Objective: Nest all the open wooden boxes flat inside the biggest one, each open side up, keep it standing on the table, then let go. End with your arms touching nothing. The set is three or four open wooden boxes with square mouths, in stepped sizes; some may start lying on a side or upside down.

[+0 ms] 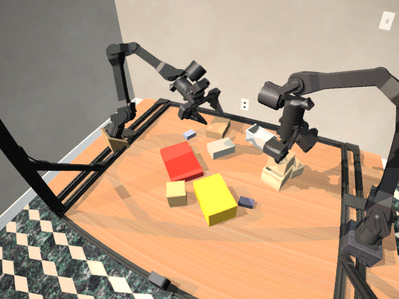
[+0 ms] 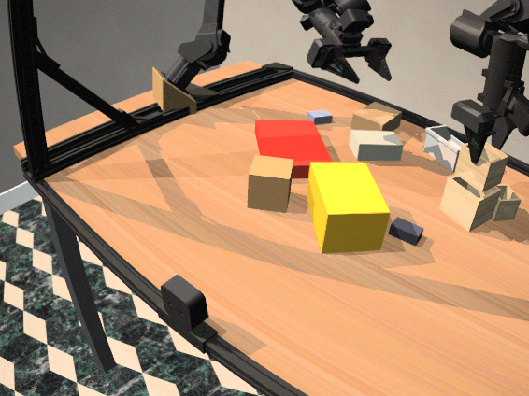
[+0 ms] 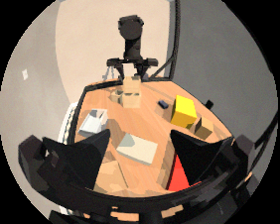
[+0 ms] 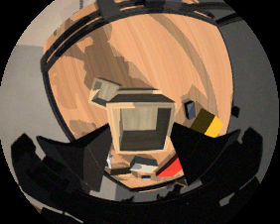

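The biggest wooden box (image 1: 276, 181) (image 2: 483, 211) (image 3: 131, 101) stands open side up on the table. My right gripper (image 2: 488, 153) (image 4: 141, 125) is shut on the middle wooden box (image 1: 280, 163) (image 2: 493, 172) (image 4: 141, 149), with fingers on two opposite walls. That box is open side up, over the biggest box's mouth and roughly lined up with it; whether they touch is unclear. The smallest wooden box (image 1: 298, 169) (image 2: 510, 206) (image 4: 105, 92) stands beside the biggest one, mouth up. My left gripper (image 1: 213, 117) (image 2: 373, 80) (image 3: 140, 133) is open and empty, high above the far side.
A white open tray (image 1: 254, 138) (image 2: 438, 148) is behind the boxes. A grey-white block (image 1: 221, 149), tan block (image 1: 216, 130), red block (image 1: 180, 159), yellow block (image 1: 216, 194), tan cube (image 1: 176, 190), dark block (image 1: 246, 202) and small blue block (image 1: 189, 134) are spread about.
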